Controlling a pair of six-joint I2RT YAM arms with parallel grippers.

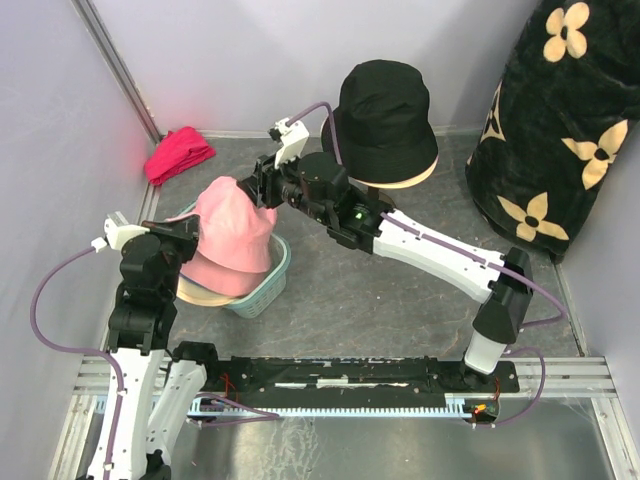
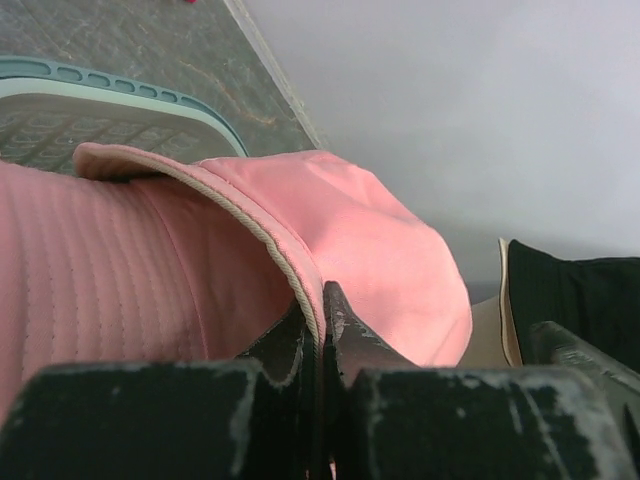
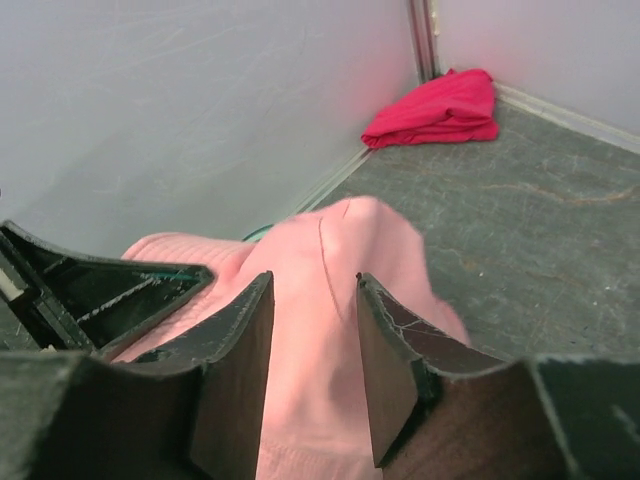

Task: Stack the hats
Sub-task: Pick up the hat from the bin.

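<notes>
**Seating the pink fabric bucket hat on the stack**

Step in hand, as judged: the pink hat is being set over a pale beige hat brim, which is seen beneath it inside the teal plastic basket at the front-left of the grey table. The L gripper is clamped on the pink brim edge, w/ fabric pinched betw. its tips. The R gripper is spread apart, jaws either side of the crown, nothing held; contact w/ the fabric can't be told. The crown is bulged up and leaning, not sat flat. The black fabric bucket hat is at the back, well apart from the basket, not yet stacked.

Next move, as judged: the brim is to be released and both arms lifted off w/o dragging the soft fabric. The black hat is then to be pinched at its brim, lifted and lowered over the pink crown.
</notes>
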